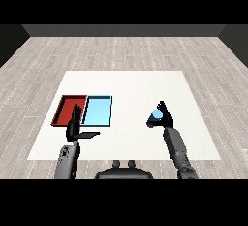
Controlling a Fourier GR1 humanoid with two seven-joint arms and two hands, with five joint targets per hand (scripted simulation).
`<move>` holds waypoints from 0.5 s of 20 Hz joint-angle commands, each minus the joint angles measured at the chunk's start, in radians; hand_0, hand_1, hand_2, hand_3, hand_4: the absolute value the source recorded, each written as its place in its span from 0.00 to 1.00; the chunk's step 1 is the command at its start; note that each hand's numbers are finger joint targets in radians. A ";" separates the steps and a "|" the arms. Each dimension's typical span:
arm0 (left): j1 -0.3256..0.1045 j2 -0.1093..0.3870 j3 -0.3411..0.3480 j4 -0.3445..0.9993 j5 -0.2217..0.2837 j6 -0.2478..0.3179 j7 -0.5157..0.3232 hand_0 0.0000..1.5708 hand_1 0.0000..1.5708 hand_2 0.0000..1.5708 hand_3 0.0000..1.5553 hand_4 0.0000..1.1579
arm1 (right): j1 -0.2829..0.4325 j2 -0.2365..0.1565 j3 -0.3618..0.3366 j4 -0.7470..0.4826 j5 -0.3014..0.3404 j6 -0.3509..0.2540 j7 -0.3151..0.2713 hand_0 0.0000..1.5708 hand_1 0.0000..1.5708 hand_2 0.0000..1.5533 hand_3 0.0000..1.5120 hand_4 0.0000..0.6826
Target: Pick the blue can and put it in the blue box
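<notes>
With right hand [166, 118] fingers curled round the can [154, 118], carry level left, over the blue tray [98, 111], left hand [74, 127] fingers straight.

White table [126, 82], pale wood-plank floor [121, 50], perhaps dark wall [123, 30] behind

White table [131, 89] over pale grey wood-plank floor [121, 50]. Red tray [62, 109] beside light blue tray [99, 111], both dark-rimmed. Black right hand [164, 118] round blue can [155, 115], black left hand [75, 128], grey forearms [177, 147].
</notes>
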State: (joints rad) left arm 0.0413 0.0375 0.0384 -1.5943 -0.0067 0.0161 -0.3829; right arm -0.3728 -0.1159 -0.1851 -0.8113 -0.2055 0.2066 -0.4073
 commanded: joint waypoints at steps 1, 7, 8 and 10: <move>-0.079 0.035 0.044 0.063 0.022 -0.021 0.010 0.00 0.00 0.00 0.00 0.00 | -0.017 0.027 0.011 0.005 -0.004 -0.036 0.010 0.00 0.00 0.00 0.00 0.00; -0.021 -0.008 -0.004 0.006 -0.011 0.020 0.021 0.00 0.00 0.00 0.00 0.00 | 0.073 0.038 0.067 -0.196 0.003 -0.076 0.111 0.00 0.00 0.00 0.00 0.00; 0.008 -0.019 -0.001 0.078 -0.003 -0.001 -0.077 0.00 0.00 0.00 0.00 0.00 | -0.040 0.054 0.026 0.040 0.007 -0.075 0.003 0.00 0.00 0.00 0.00 0.00; -0.070 -0.005 0.006 0.010 0.006 0.018 0.051 0.00 0.00 0.00 0.00 0.00 | -0.088 0.037 -0.004 0.084 -0.001 -0.097 -0.019 0.00 0.00 0.00 0.00 0.00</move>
State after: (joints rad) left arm 0.0228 0.0358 0.0460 -1.5763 0.0027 0.0151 -0.3811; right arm -0.3955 -0.0872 -0.1669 -0.8048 -0.2043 0.1452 -0.3974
